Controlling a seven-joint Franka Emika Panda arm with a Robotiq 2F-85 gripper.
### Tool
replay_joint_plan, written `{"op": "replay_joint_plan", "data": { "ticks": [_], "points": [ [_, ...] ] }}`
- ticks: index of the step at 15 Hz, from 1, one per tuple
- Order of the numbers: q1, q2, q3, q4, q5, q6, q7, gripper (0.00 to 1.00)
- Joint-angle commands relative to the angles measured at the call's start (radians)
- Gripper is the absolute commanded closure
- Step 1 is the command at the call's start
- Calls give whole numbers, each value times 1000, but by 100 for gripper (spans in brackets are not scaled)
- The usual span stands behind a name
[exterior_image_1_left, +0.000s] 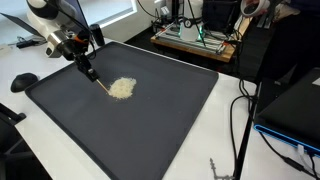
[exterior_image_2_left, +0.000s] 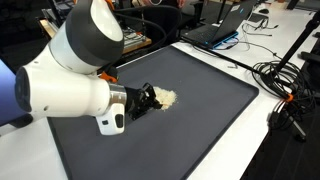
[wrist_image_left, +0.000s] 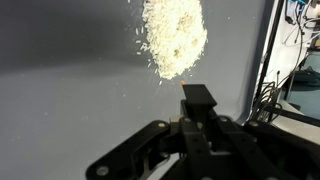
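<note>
A small heap of pale rice-like grains (exterior_image_1_left: 122, 88) lies on a large black mat (exterior_image_1_left: 160, 125) on a white table. It also shows in the other exterior view (exterior_image_2_left: 166, 98) and at the top of the wrist view (wrist_image_left: 175, 38). My gripper (exterior_image_1_left: 87, 67) is shut on a thin tool (exterior_image_1_left: 101, 84) with a wood-coloured shaft. The tool's tip is down at the mat, right beside the heap's edge. In the wrist view the tool's wood-coloured end (wrist_image_left: 197, 97) sticks out between the jaws (wrist_image_left: 197, 118), just short of the grains. The arm's white body hides part of the gripper (exterior_image_2_left: 146, 100).
A dark flat object (exterior_image_1_left: 22, 82) lies on the white table beside the mat. Cables (exterior_image_2_left: 283, 92) run along the mat's far side. Electronics and boxes (exterior_image_1_left: 200, 38) stand behind the mat, and a dark case (exterior_image_1_left: 292, 105) beside it.
</note>
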Motion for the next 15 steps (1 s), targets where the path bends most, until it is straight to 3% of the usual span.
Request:
{"op": "replay_joint_plan", "data": {
  "ticks": [1, 8, 11, 15],
  "points": [
    [20, -58, -7, -34, -11, 34, 3, 97],
    [137, -257, -60, -238, -94, 219, -2, 97],
    [218, -356, -92, -366, -183, 306, 10, 97],
    [291, -480, -78, -524, -329, 424, 63, 97]
  ]
}}
